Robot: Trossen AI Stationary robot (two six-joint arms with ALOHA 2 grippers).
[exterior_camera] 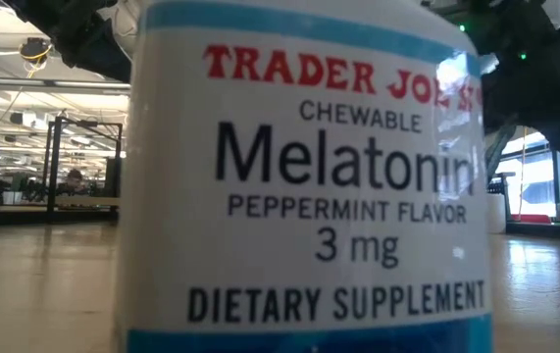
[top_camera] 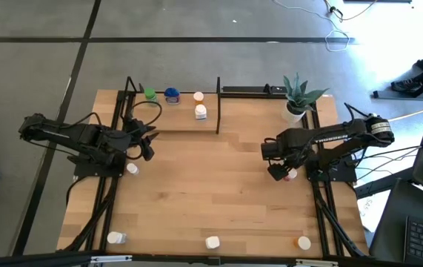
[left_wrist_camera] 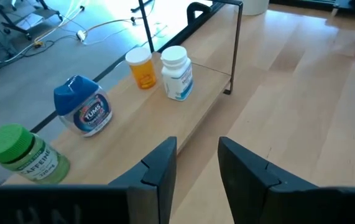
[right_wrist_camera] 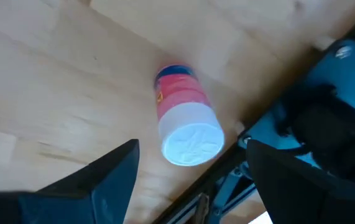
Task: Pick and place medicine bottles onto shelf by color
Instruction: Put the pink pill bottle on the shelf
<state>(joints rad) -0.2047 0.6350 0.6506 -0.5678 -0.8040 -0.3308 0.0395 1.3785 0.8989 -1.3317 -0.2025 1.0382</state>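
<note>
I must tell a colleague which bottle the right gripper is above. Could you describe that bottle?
Find the potted plant at the table's far right. Toward the front sits the open right gripper, over a pink bottle. It alone has a pink body with a white cap.

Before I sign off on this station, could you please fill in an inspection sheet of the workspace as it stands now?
Surface: wooden table, flat, no spills seen.
Job's things: shelf holds green bottle, blue bottle, orange bottle and white bottle. Five bottles remain on the table, among them a pink bottle upright under the right gripper.
Clutter: potted plant at the far right corner.
Grippers: left gripper open and empty beside the shelf; right gripper open above the pink bottle.
Cables: black cable looping over the shelf's left end.
Surroundings: cords on the floor.
</note>
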